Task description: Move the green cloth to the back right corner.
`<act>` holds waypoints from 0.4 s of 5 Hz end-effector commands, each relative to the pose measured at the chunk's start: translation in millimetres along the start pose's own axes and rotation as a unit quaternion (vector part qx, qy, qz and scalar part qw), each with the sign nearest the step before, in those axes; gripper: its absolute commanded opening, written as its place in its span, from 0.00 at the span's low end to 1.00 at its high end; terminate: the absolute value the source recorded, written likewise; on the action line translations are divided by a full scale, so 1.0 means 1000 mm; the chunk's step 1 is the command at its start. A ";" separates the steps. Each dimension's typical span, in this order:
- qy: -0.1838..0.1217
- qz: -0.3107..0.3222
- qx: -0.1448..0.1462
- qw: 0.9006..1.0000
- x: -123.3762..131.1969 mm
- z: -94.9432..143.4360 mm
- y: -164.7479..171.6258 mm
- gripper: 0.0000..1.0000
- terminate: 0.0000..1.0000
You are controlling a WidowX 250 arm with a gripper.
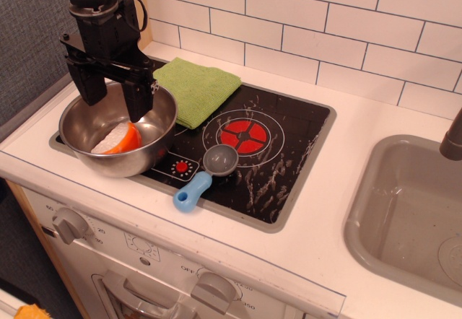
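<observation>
The green cloth (198,88) lies folded at the back left of the black cooktop (289,153), partly over its grey rim. My gripper (114,99) hangs open above the steel bowl (115,146), left of the cloth, with its two black fingers (138,101) spread apart and holding nothing. The back right corner (314,113) of the cooktop shows black glass with white smears near the grey rim.
The steel bowl holds an orange and white object (117,140). A grey scoop with a blue handle (206,175) lies at the cooktop's front. A red burner ring (244,137) marks the middle. A grey sink (411,211) is at the right, tiled wall behind.
</observation>
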State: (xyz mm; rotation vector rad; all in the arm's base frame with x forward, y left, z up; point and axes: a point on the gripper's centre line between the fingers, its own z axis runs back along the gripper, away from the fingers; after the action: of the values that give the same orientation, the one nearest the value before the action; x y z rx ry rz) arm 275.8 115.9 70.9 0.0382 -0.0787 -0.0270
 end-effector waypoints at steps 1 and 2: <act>0.000 0.000 0.000 1.000 0.000 0.000 0.000 1.00 0.00; 0.000 0.002 -0.001 1.000 0.025 0.014 0.004 1.00 0.00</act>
State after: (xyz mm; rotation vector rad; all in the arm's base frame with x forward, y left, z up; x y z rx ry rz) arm 297.3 117.9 76.0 0.0161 -0.0465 -0.0154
